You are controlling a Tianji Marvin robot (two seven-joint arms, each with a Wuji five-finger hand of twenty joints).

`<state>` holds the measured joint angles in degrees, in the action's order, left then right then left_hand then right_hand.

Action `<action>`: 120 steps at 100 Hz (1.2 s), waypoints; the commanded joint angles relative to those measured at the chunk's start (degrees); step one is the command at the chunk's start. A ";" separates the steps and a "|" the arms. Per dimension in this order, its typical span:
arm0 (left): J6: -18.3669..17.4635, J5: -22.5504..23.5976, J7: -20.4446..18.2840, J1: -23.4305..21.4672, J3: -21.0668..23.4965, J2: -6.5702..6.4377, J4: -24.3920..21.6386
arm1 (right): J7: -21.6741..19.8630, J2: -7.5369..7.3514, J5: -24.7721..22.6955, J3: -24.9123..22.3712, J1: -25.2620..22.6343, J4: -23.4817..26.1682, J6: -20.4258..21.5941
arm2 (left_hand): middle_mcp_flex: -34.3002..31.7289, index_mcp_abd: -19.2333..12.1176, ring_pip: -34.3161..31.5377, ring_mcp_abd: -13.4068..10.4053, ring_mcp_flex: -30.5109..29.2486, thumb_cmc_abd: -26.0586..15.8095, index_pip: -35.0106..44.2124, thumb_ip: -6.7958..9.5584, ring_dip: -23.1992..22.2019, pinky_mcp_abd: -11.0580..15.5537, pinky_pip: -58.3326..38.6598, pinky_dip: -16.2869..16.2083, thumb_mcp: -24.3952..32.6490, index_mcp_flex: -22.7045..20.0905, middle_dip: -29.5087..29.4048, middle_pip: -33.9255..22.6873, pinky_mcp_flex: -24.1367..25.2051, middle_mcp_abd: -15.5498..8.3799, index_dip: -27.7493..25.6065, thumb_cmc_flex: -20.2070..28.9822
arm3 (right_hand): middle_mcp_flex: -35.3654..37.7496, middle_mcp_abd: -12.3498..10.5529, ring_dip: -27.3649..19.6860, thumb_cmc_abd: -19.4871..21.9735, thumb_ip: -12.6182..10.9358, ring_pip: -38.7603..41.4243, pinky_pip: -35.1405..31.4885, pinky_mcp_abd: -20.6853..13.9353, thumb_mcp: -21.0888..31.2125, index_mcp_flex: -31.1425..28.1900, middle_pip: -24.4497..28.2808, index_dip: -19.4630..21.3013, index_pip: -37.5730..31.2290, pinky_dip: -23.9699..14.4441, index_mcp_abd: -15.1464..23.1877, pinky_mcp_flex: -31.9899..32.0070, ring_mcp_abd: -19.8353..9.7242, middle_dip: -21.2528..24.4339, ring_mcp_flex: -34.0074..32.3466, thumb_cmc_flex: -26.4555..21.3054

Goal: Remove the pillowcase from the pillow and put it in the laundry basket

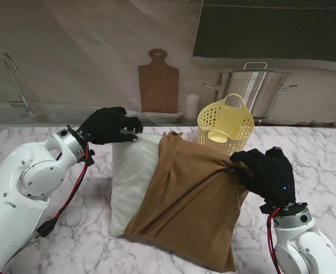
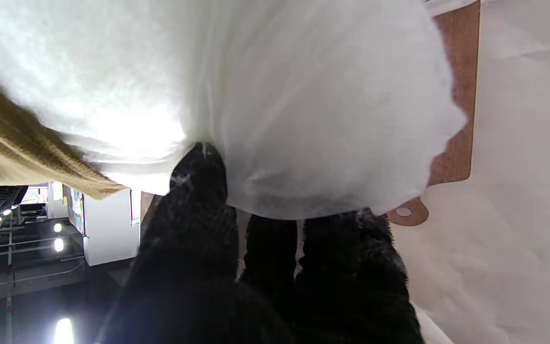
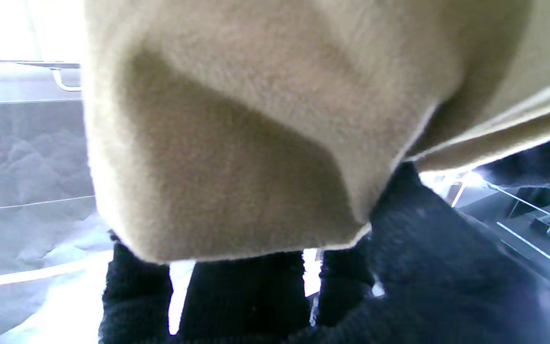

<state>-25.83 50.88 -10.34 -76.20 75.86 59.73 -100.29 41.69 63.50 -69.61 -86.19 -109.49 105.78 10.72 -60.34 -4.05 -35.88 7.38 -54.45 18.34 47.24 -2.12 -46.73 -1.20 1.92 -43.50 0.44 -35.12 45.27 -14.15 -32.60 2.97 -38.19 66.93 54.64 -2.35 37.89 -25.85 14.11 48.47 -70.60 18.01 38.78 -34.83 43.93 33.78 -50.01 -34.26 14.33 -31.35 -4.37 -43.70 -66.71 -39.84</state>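
Note:
A white pillow (image 1: 130,171) is held up over the marble table, half out of a brown pillowcase (image 1: 185,205) that still covers its right part. My left hand (image 1: 108,124), in a black glove, is shut on the pillow's far left corner; in the left wrist view its fingers (image 2: 198,191) pinch the white pillow (image 2: 280,95). My right hand (image 1: 267,171) is shut on the pillowcase's right edge, pulling the cloth taut. The right wrist view shows tan pillowcase fabric (image 3: 237,143) over the gloved fingers (image 3: 418,229). A yellow laundry basket (image 1: 226,124) stands just beyond the pillowcase.
A wooden cutting board (image 1: 158,83) leans on the back wall. A white cylinder (image 1: 193,105) and a large steel pot (image 1: 256,88) stand behind the basket. A sink tap (image 1: 16,80) is at the far left. Marble table (image 1: 322,154) shows to the right.

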 commanded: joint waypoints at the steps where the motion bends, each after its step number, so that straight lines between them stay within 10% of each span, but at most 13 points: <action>1: -0.02 0.35 -1.29 -0.52 0.24 -0.46 1.10 | 0.77 -0.14 0.18 -0.66 -1.08 -0.35 -1.10 | -1.06 -0.85 -1.87 0.90 -0.91 -1.38 3.17 4.06 -0.54 0.86 -71.53 -1.20 5.04 0.23 1.26 -2.14 0.31 0.89 -1.65 6.91 | -0.25 -1.50 1.03 2.83 -5.40 2.51 -0.11 -0.92 1.00 0.49 2.93 0.11 -5.86 -0.19 1.89 0.71 -2.63 -1.81 -0.23 -3.64; 38: 1.12 -2.54 -2.26 0.48 -2.66 -0.36 2.64 | -1.56 -0.16 2.22 2.75 2.26 -2.24 1.28 | -1.07 -0.53 -1.59 0.75 -0.86 -1.39 2.85 4.04 -0.49 0.69 -71.37 -1.17 5.00 0.27 1.33 -1.97 0.56 0.81 -1.53 6.84 | 2.54 -2.33 1.13 5.29 -3.93 5.09 -0.43 -0.78 8.24 -4.68 4.17 2.82 -6.31 -0.24 7.26 -0.16 -2.36 -1.98 -2.05 -7.93; 79: 2.23 -1.94 -3.28 0.90 -1.92 -0.56 3.83 | -1.91 0.26 1.94 -1.26 -1.96 -1.12 -4.94 | -1.35 -0.50 -1.84 0.80 -1.25 -0.98 2.93 4.25 -0.72 0.62 -71.74 -1.31 5.31 -0.02 1.67 -2.06 0.25 1.20 -1.77 6.88 | 7.16 -1.25 1.54 4.67 -6.23 9.30 -3.74 -1.42 2.27 -4.21 7.10 -9.14 -3.57 -0.75 -2.19 -2.49 -1.42 0.64 -6.37 -6.80; 120: 2.64 -1.74 -4.55 0.31 -0.95 -0.82 4.11 | -1.49 0.62 1.84 -3.80 -4.91 -0.87 -8.63 | -1.54 -0.41 -1.88 0.82 -1.51 -0.71 2.86 4.33 -0.80 0.52 -71.94 -1.36 5.63 -0.24 1.86 -2.07 0.09 1.40 -1.85 6.81 | 8.56 0.33 1.62 3.49 -5.57 13.09 -4.44 -1.27 5.18 -7.30 8.98 -6.37 -5.94 -0.57 0.45 -3.37 -1.84 -0.14 -8.05 -7.57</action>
<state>-23.65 48.80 -13.76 -75.69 74.39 59.41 -96.67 40.35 64.08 -67.95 -89.42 -113.50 105.26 3.50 -60.34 -3.95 -35.89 6.84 -54.56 18.24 47.00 -0.40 -46.73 -1.21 1.92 -43.64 2.88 -35.12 45.64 -14.82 -32.62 3.32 -38.26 68.92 61.72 -2.67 38.11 -24.79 13.47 56.12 -73.59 17.94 36.92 -38.97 48.88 24.53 -50.08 -34.26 13.83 -34.35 -5.25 -42.89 -71.15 -41.07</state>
